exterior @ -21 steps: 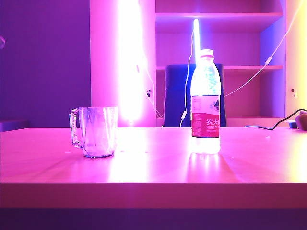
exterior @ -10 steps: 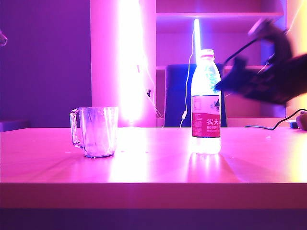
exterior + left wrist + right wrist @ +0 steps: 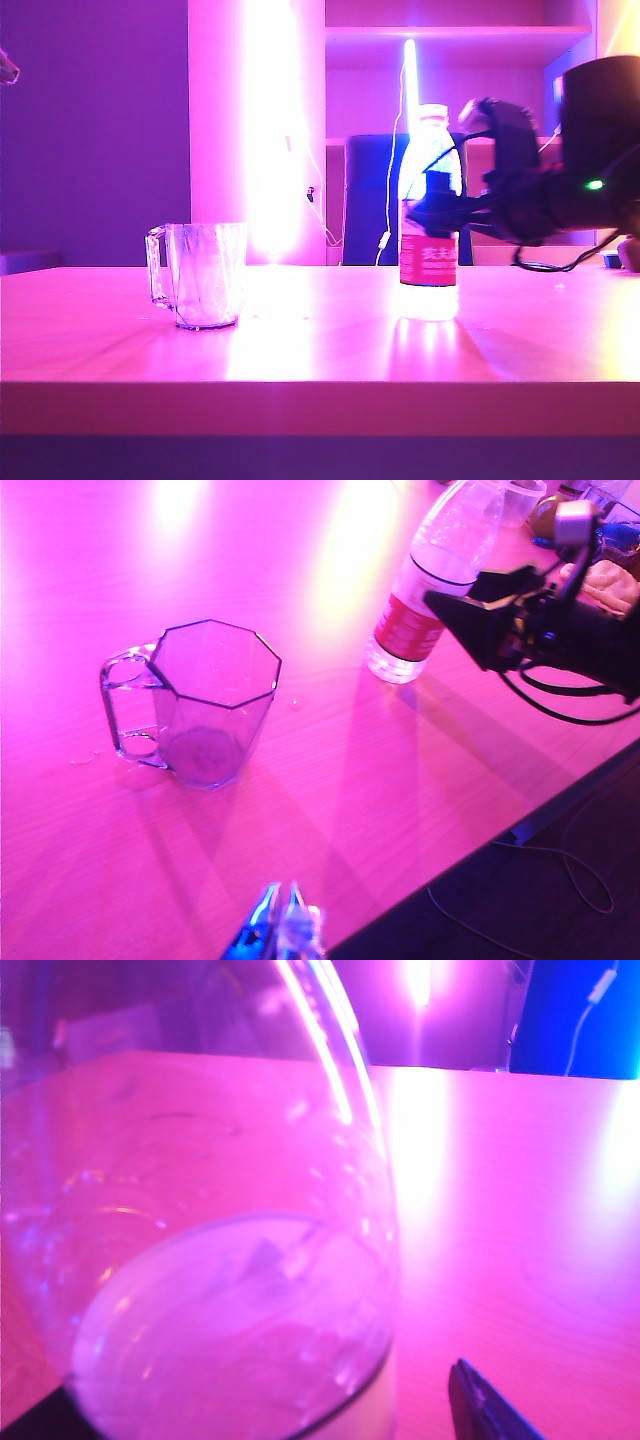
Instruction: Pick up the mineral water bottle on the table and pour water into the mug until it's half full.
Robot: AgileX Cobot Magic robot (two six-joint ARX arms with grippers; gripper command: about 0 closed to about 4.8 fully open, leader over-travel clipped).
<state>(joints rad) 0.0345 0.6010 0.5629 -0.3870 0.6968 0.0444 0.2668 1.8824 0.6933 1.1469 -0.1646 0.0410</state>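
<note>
While the right gripper [image 3: 432,205], jaws spread, flanks the upright bottle [image 3: 429,215] at centre right, the left gripper [image 3: 280,932] looks pinched together; mug [image 3: 198,274] stands centre left.

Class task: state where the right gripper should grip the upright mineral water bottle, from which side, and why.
Grip the mineral water bottle around its labelled middle, coming level from the exterior view's right, where the open right gripper is; it stands upright, and the mug stands on its other side.
</note>
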